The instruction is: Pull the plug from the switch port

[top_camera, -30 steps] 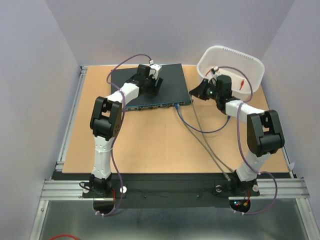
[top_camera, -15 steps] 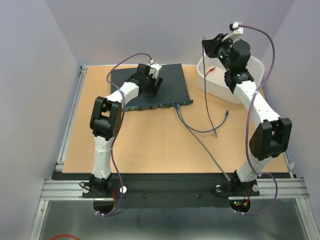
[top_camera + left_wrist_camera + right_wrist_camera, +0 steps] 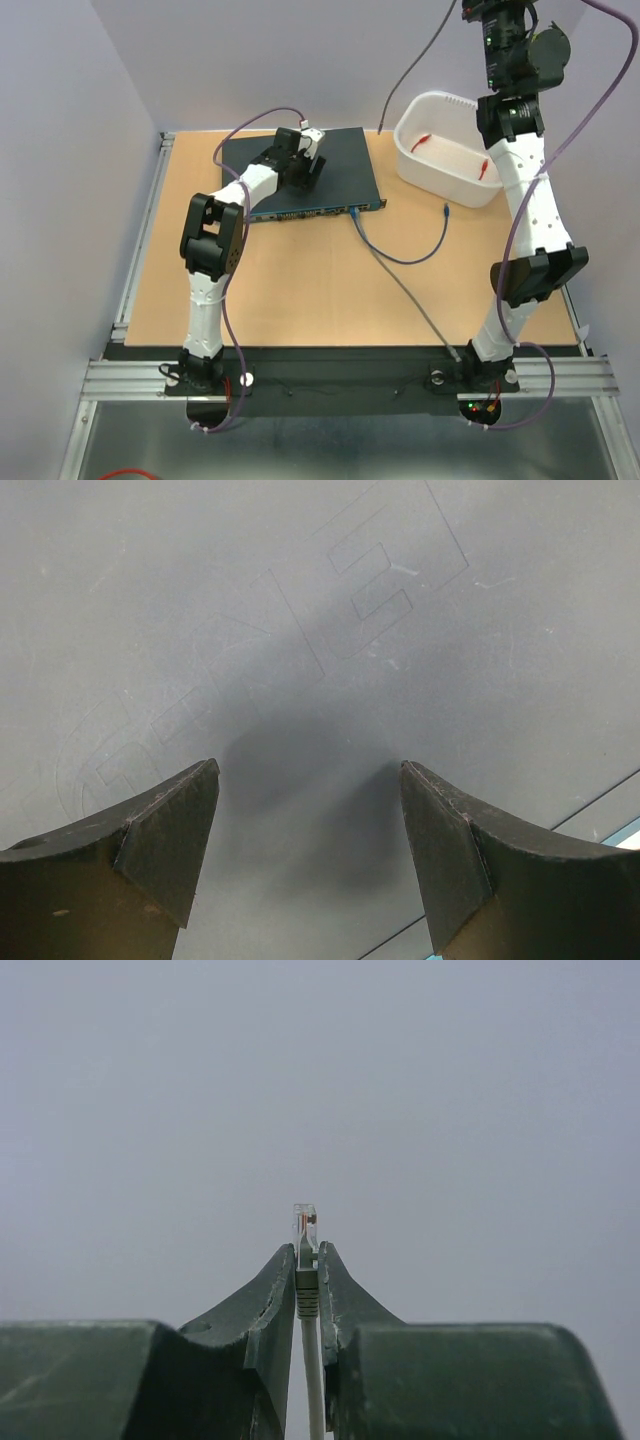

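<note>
Basically the left end effector (image 3: 305, 820) sat part-open on the switch (image 3: 345, 170), probably to pin it, while the right end effector (image 3: 307, 1255) held a clear plug (image 3: 305, 1222) clamped up high.

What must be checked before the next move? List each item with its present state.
1. Plug clamped in the right end effector: ok.
2. Held cable free of the switch: ok, its lower end appears to hang loose.
3. Left end effector open over the switch top: ok.
4. Blue cable out of its port: not ok, one end looks plugged in.
5. Grey cable on the table unplugged: cannot tell.
</note>
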Controlling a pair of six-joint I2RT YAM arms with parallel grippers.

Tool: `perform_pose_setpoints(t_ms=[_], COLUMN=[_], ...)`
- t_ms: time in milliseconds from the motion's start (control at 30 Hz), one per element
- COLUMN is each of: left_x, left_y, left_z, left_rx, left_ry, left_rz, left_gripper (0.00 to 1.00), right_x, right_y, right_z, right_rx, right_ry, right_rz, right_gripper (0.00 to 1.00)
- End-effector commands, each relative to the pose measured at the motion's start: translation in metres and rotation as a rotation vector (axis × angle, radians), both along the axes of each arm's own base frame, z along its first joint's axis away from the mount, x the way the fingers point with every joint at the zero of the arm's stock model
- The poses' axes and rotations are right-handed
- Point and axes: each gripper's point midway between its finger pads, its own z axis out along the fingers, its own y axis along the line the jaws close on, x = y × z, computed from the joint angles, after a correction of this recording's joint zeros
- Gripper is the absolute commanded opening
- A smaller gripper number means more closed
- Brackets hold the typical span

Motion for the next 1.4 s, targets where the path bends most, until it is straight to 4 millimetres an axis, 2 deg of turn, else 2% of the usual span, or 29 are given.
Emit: perform_pose_setpoints(t_ms=[0,33,100,133,167,200,300,333,467,500,567,633,667,700,767,833,933,1000,1067,1100,1300,1333,1367], left_x=[0.008,0.007,0.007,0.006,0.005,0.004,0.003,0.002,0.002,0.002,0.001,0.002,0.002,0.002,0.002,0.001,0.001,0.001,0.001,0.001,0.001,0.000,0.000], left_y=[-0.002,-0.002,0.000,0.000,0.001,0.002,0.004,0.004,0.006,0.006,0.004,0.005,0.005,0.005,0.006,0.006,0.008,0.008,0.009,0.009,0.006,0.007,0.006], left_z=[0.056,0.056,0.059,0.059,0.058,0.056,0.057,0.056,0.057,0.056,0.057,0.057,0.056,0.057,0.057,0.056,0.055,0.054,0.054,0.055,0.056,0.055,0.056], left_rx=[-0.026,-0.024,-0.019,-0.016,-0.012,-0.007,0.004,0.009,0.014,0.016,0.011,0.009,0.010,0.011,0.018,0.022,0.028,0.031,0.034,0.031,0.018,0.020,0.020], left_ry=[-0.105,-0.104,-0.110,-0.112,-0.112,-0.106,-0.111,-0.111,-0.113,-0.111,-0.112,-0.111,-0.109,-0.109,-0.109,-0.107,-0.106,-0.104,-0.103,-0.106,-0.099,-0.096,-0.097], left_rz=[-0.016,-0.018,-0.018,-0.019,-0.020,-0.020,-0.022,-0.023,-0.019,-0.018,-0.025,-0.023,-0.023,-0.022,-0.022,-0.022,-0.019,-0.021,-0.018,-0.017,-0.021,-0.020,-0.021], left_gripper=[0.84,0.84,0.84,0.84,0.84,0.84,0.84,0.84,0.84,0.84,0.84,0.84,0.84,0.84,0.84,0.84,0.84,0.84,0.84,0.84,0.84,0.84,0.84], right_x=[0.020,0.023,0.041,0.045,0.058,0.065,0.073,0.073,0.074,0.084,0.091,0.107,0.111,0.113,0.106,0.088,0.078,0.080,0.087,0.099,0.144,0.159,0.156], right_y=[-0.029,-0.040,-0.053,-0.067,-0.075,-0.092,-0.108,-0.119,-0.136,-0.139,-0.149,-0.160,-0.162,-0.165,-0.166,-0.163,-0.168,-0.173,-0.174,-0.174,-0.167,-0.164,-0.161], right_z=[0.002,0.003,-0.009,-0.008,-0.018,-0.022,-0.022,-0.020,-0.019,-0.035,-0.048,-0.066,-0.069,-0.068,-0.049,-0.024,-0.015,-0.018,-0.029,-0.047,-0.108,-0.138,-0.143], right_rx=[-0.015,-0.036,-0.068,-0.073,-0.071,-0.067,-0.040,-0.039,-0.004,-0.008,-0.024,-0.022,-0.022,-0.015,0.009,0.024,0.055,0.049,0.035,0.018,-0.118,-0.141,-0.150], right_ry=[-0.056,-0.071,-0.072,-0.082,-0.065,-0.060,-0.075,-0.082,-0.087,-0.049,-0.023,0.010,0.013,0.007,-0.061,-0.171,-0.243,-0.238,-0.201,-0.153,0.002,0.080,0.107], right_rz=[-0.180,-0.231,-0.288,-0.322,-0.337,-0.367,-0.357,-0.358,-0.343,-0.345,-0.353,-0.357,-0.359,-0.363,-0.361,-0.349,-0.363,-0.370,-0.377,-0.376,-0.361,-0.336,-0.322], right_gripper=[0.01,0.01,0.00,0.00,0.00,0.00,0.00,0.00,0.00,0.00,0.00,0.00,0.00,0.00,0.00,0.01,0.01,0.00,0.01,0.00,0.00,0.00,0.00])
